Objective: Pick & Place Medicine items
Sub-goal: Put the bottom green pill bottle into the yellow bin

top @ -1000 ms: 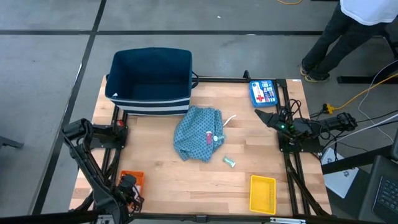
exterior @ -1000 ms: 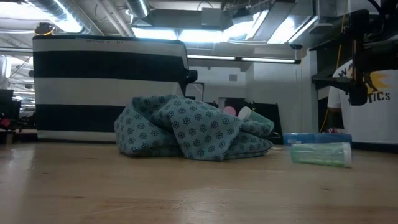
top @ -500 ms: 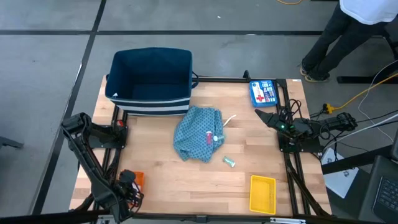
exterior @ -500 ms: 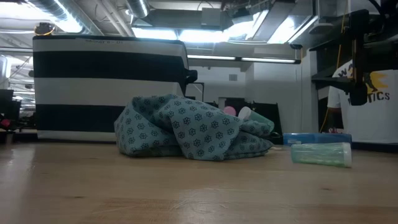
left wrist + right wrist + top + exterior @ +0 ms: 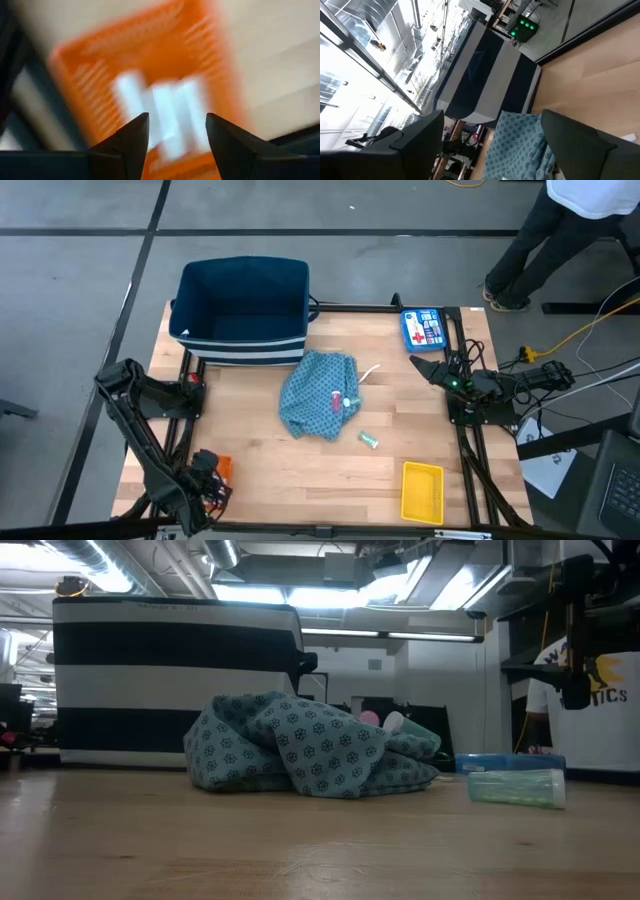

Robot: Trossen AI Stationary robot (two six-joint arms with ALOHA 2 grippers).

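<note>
Down by the table's (image 5: pixel 250 450) near-left corner, left gripper (image 5: pixel 176 131) hovers, fingers parted, over orange tray (image 5: pixel 150 75).

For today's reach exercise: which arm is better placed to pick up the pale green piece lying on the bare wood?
Probably the right. Its tool waits at the table's right edge, on the same side as the pale green piece. The left tool hangs open over the orange tray at the near-left corner, farther off.

A navy striped bin (image 5: pixel 243 312) stands far left; a teal cloth (image 5: pixel 316 394) lies mid-table, a blue first-aid box (image 5: pixel 424 329) far right, a yellow tray (image 5: pixel 422 491) near right, an orange tray (image 5: pixel 216 470) near left.
</note>
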